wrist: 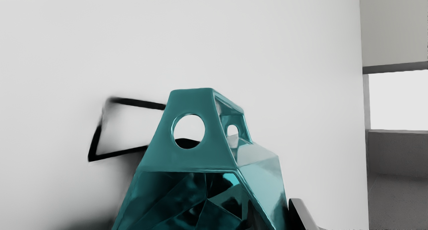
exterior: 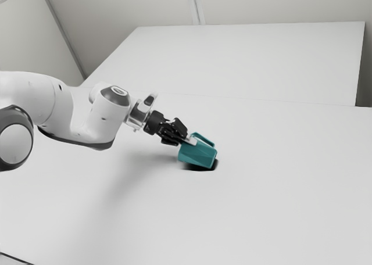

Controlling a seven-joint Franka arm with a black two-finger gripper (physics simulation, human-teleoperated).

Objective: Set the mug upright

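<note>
Pinching the mug (exterior: 197, 154) by its side wall near the open mouth, the gripper (exterior: 189, 140) appears to have its fingers closed on it, one pale finger (wrist: 300, 212) against the outside and the other, as far as the dark shape within suggests, tucked inside. That hold makes sense for this job: a thin wall gives the fingers something to clamp from two sides, and it leaves the base free to be brought down onto the table (exterior: 279, 195). The mug is tipped well over, its mouth toward the gripper, its base toward the exterior view's right and slanting down, and its handle (exterior: 203, 139) on the upper side, out of the way of the table. A dark shadow (exterior: 201, 168) lies just below, and in the wrist view the handle's shadow stands apart from it, so the mug seems to be lifted a little rather than lying flat. The arm (exterior: 49, 105) comes in from the exterior view's left with its wrist bent, the hand slanting down toward the exterior view's right at a shallow angle. Getting the mug upright likely calls for steepening that slant until the base faces down, then lowering gently; letting go too soon could drop it back onto its side.
</note>
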